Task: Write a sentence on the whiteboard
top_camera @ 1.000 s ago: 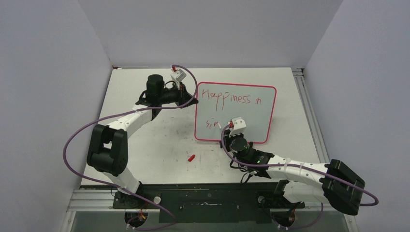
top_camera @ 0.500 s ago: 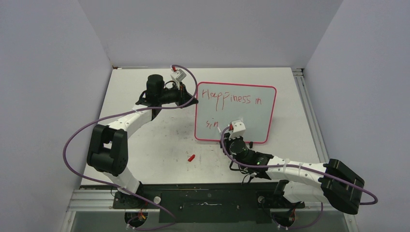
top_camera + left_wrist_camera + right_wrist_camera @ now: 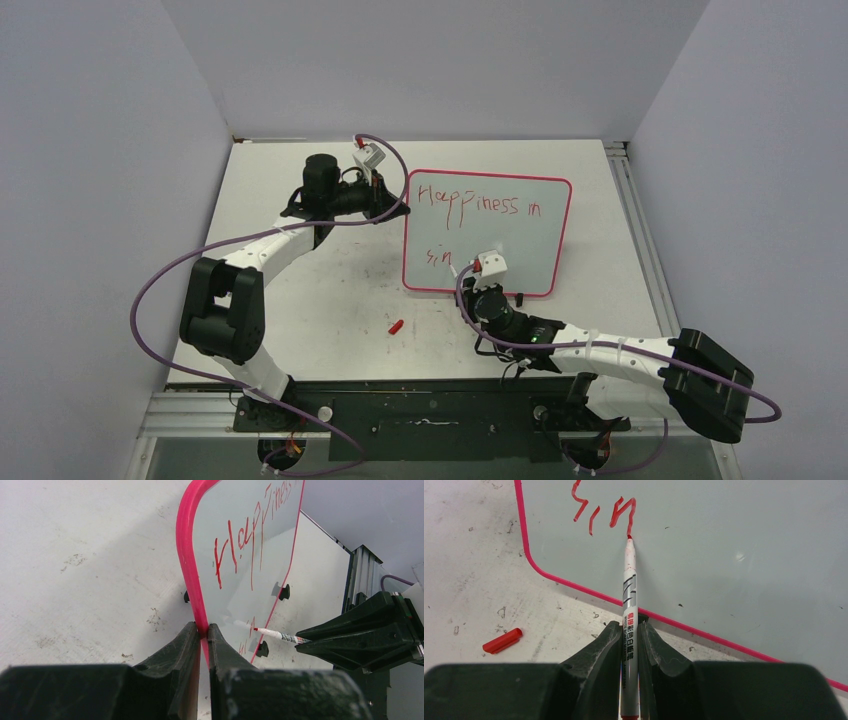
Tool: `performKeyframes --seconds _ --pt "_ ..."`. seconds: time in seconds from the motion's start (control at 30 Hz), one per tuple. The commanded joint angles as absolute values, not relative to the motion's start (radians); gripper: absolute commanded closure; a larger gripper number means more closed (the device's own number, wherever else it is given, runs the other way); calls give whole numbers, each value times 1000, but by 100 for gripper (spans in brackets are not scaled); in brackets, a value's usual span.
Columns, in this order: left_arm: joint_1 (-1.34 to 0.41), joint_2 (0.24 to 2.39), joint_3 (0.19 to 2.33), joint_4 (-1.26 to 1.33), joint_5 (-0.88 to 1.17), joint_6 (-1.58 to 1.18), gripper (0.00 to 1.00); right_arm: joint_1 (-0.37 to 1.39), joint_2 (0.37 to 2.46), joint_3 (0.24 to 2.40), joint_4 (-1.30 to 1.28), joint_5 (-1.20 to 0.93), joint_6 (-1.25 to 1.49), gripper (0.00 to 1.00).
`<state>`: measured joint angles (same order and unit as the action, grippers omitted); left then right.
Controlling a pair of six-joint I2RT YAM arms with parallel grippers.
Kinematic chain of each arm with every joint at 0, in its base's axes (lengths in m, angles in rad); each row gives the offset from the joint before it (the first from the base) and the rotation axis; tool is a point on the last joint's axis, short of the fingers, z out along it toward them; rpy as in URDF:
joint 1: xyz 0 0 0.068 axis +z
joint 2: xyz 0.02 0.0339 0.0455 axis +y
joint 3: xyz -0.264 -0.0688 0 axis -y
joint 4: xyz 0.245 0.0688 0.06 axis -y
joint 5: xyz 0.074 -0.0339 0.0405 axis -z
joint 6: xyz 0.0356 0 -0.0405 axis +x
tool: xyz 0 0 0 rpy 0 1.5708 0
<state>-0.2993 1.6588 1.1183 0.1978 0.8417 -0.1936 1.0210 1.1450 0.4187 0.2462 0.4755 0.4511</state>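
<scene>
Marker (image 3: 629, 582) in right gripper (image 3: 629, 628), on whiteboard (image 3: 734, 555)

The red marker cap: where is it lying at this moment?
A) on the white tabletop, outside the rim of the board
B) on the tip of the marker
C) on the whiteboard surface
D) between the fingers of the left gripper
A: in the right wrist view the cap lies on the bare tabletop, outside the pink rim of the whiteboard, and the tip of the marker is uncovered.
</scene>
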Motion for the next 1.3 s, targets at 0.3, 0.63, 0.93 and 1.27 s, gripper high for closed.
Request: performKeyframes --seconds 0.3,0.63,0.93,1.27 --pt "-296 1612 1140 245 876 -179 100 963 1133 473 328 522 362 95" --pt "-296 1611 1141 245 877 -179 100 960 1116 441 276 509 413 95" --pt "-296 1610 1141 245 877 -179 100 992 1118 412 240 495 471 95" --pt "-296 1610 1140 245 877 -179 100 1015 1099 410 211 509 492 95"
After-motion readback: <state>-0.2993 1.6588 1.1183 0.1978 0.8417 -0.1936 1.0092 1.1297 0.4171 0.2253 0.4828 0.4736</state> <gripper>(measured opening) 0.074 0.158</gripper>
